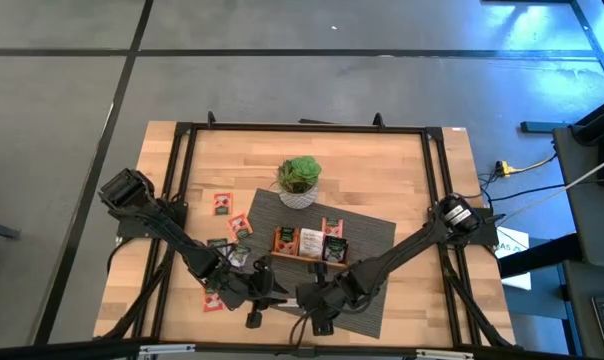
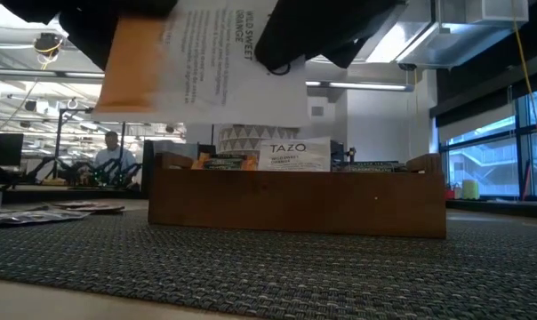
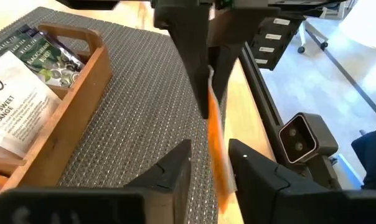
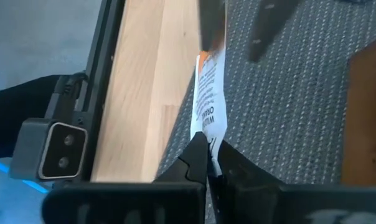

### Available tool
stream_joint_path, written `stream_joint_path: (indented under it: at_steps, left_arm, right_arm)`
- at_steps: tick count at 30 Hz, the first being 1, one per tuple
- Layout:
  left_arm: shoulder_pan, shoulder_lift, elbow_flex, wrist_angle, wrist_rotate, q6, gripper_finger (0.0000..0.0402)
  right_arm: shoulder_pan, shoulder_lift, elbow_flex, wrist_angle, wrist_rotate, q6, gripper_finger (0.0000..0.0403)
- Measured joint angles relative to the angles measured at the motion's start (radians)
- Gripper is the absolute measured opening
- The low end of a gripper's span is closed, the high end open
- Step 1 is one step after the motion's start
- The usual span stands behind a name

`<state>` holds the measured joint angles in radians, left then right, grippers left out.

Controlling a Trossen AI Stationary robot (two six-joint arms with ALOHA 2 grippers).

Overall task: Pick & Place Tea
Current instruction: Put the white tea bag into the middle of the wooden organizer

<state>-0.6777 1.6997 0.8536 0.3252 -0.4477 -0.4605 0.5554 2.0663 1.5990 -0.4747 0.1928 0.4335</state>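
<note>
A white and orange tea sachet (image 2: 206, 62) is held in the air over the near edge of the grey mat (image 1: 372, 235), between my two grippers. My right gripper (image 4: 211, 146) is shut on its white end. My left gripper (image 3: 210, 146) is open, one finger on each side of the sachet's orange end (image 3: 218, 155). The wooden tray (image 1: 310, 243) lies on the mat with sachets standing in its compartments. More loose sachets (image 1: 222, 203) lie flat on the table to the left of the mat. My right gripper pinches the sachet's white printed end (image 4: 208, 127) between its two fingers, coming slanting down from the table's right. The sachet stands on edge and reaches away from the fingers toward my left gripper, clear of the mat. Whether a finger of my left gripper touches the orange end cannot be told.
A small potted plant (image 1: 298, 180) stands behind the tray at the mat's far corner. A black frame (image 1: 182, 180) runs around the table. A camera block (image 4: 57, 146) sits at the near edge, close below both grippers. A person (image 2: 113, 156) shows far off in the room.
</note>
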Motion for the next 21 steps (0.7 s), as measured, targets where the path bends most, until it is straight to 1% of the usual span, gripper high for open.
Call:
stream_joint_path:
  at_steps: [3, 8, 11, 13, 15, 16, 18, 21]
  left_arm:
    - [0.0, 0.0, 0.0, 0.0, 0.028, -0.001, 0.0071]
    - [0.0, 0.0, 0.0, 0.0, 0.031, -0.001, 0.0012]
    - [0.0, 0.0, 0.0, 0.0, 0.031, -0.019, 0.0009]
    - [-0.001, 0.0, 0.0, 0.0, 0.031, -0.03, 0.0009]
    - [-0.004, 0.0, 0.0, 0.0, 0.031, -0.047, 0.0006]
    - [-0.008, 0.0, 0.0, 0.0, 0.029, -0.052, 0.0006]
    - [-0.025, 0.0, 0.0, 0.0, -0.011, -0.051, 0.0006]
    - [-0.07, 0.0, 0.0, 0.0, -0.109, -0.05, 0.0005]
  right_arm:
    - [-0.004, 0.0, 0.0, 0.001, 0.0, -0.019, 0.0006]
    - [-0.003, 0.0, 0.0, 0.009, -0.007, -0.077, 0.0008]
    - [-0.003, 0.0, 0.0, 0.006, -0.016, -0.113, 0.0023]
    - [-0.004, -0.001, 0.0, -0.007, -0.049, -0.114, 0.0046]
    - [-0.004, -0.008, 0.0, -0.03, -0.056, -0.085, 0.0073]
    - [-0.003, -0.015, 0.0, -0.051, -0.04, -0.066, 0.0087]
    - [0.011, -0.034, 0.0, -0.093, 0.028, -0.051, 0.0109]
    - [0.061, -0.055, 0.0, -0.153, 0.185, -0.05, 0.0132]
